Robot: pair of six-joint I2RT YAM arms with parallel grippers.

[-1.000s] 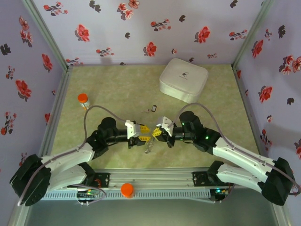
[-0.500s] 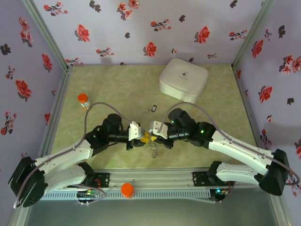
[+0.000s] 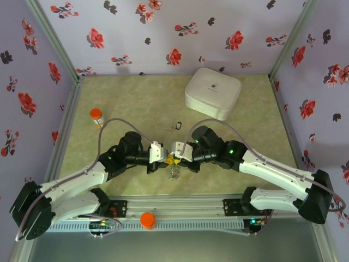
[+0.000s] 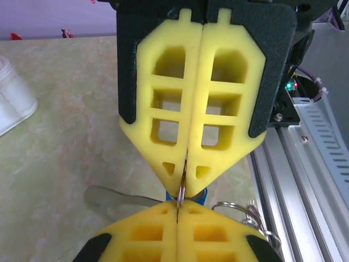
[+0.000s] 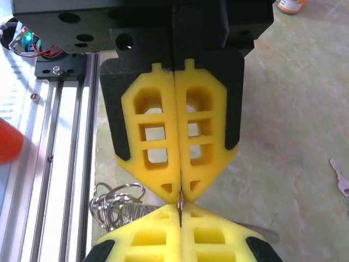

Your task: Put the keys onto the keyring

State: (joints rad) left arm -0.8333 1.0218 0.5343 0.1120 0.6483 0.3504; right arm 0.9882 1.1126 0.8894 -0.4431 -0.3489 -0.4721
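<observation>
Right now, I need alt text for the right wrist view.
Two shut yellow grippers meet tip to tip, the right gripper above and the left gripper below, both pinching a thin metal edge. A bunch of rings sits at lower left; a small key lies on the table at the right edge.

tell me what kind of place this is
Probably a robot test cell: a left arm and right arm bolted to a metal rail, a small table boxed in by flowered walls, and a white box as a prop.

Black-headed key (image 3: 178,126) flat, alone; blue key (image 4: 172,196) partly hidden — silvery keyring (image 5: 117,203) loops beside
</observation>
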